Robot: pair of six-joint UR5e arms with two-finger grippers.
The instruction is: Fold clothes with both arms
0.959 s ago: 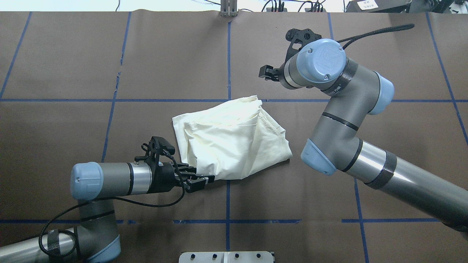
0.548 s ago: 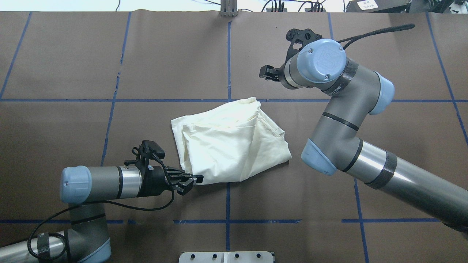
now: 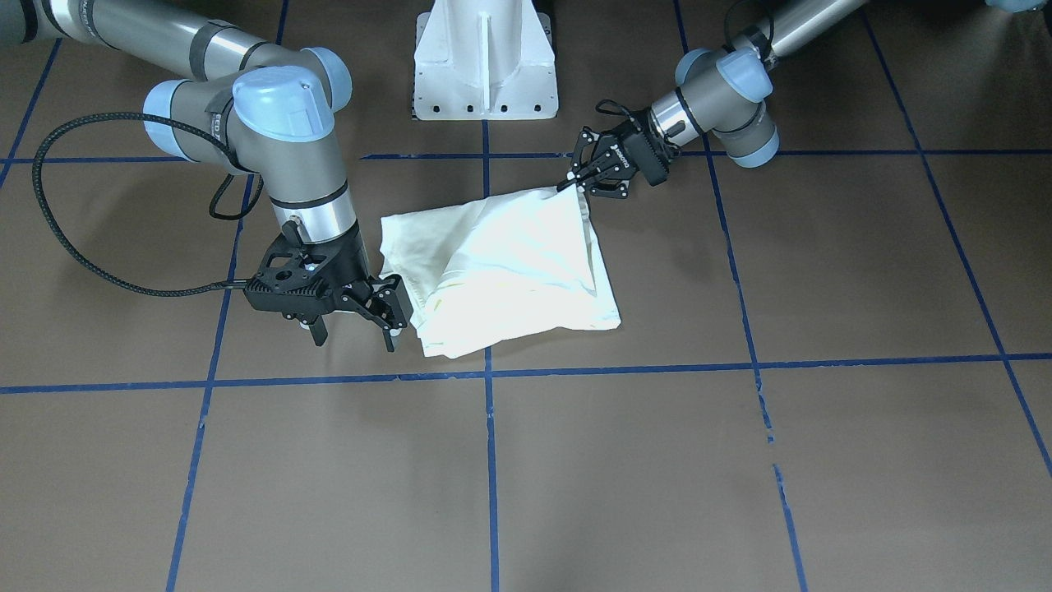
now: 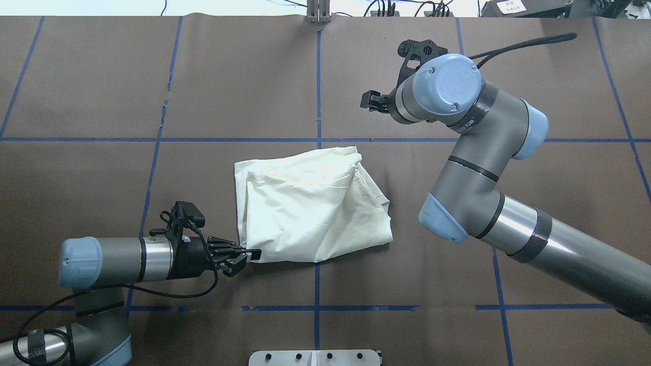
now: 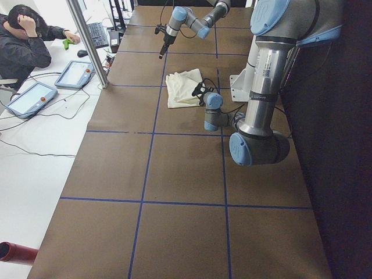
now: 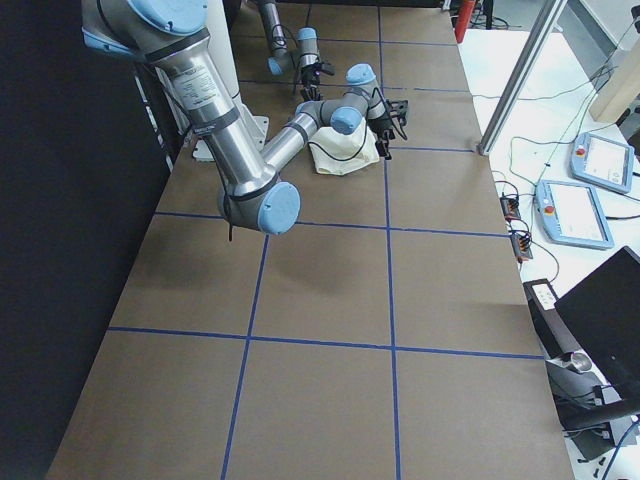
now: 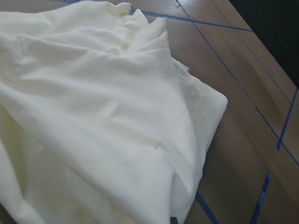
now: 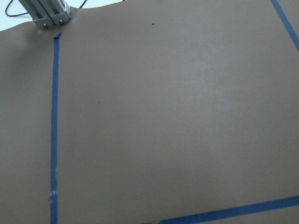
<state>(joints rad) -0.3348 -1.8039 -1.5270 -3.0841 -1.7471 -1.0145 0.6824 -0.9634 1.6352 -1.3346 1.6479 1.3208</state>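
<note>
1. One crumpled cream-white fabric T-shirt (image 4: 310, 208) lies bunched near the middle of the brown, blue-taped surface (image 4: 101, 91).
2. Two grey-and-silver tubular arms: left arm (image 4: 122, 259), right arm (image 4: 473, 168).
3. The black two-finger left end effector (image 4: 250, 254) is clenched on the T-shirt's near corner.
4. The black right end effector (image 3: 355, 329) hangs spread, grasping nothing, near the T-shirt.

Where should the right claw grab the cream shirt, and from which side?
On the shirt, I'd take the far right corner, coming from its right side. That corner sticks out beside the open right claw, diagonally opposite the one the left claw holds.
</note>
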